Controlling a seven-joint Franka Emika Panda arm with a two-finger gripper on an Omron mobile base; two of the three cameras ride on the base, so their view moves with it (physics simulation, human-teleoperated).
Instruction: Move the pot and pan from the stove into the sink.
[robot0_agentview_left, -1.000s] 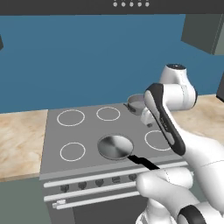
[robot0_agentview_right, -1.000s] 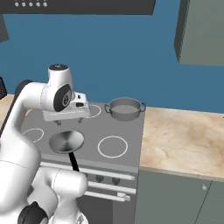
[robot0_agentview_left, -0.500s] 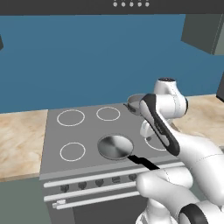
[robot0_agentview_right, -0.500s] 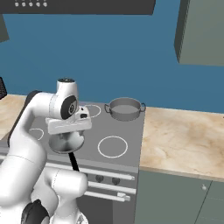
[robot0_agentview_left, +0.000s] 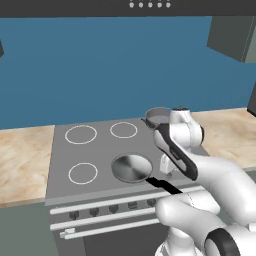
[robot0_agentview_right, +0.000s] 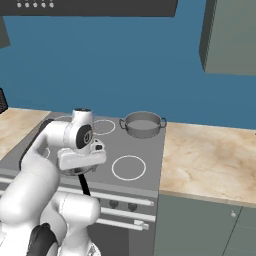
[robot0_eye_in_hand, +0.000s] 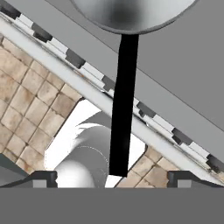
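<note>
gripper (robot0_eye_in_hand: 112, 177) wide open, empty, straddling pan (robot0_agentview_left: 131, 167) handle line for a handle grab | pan on front stove (robot0_agentview_left: 60, 170) burner | pot (robot0_agentview_right: 142, 123) on rear burner, untouched

Stove (robot0_agentview_left: 100, 150) carries pan (robot0_agentview_left: 131, 167) front centre, pot (robot0_agentview_right: 143, 124) rear right.

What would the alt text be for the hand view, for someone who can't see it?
Looking down along the open gripper, the pan's long black handle runs up the middle between its two dark fingertips to the shiny pan on the grey stove. The knob row and tiled floor lie below.
</note>
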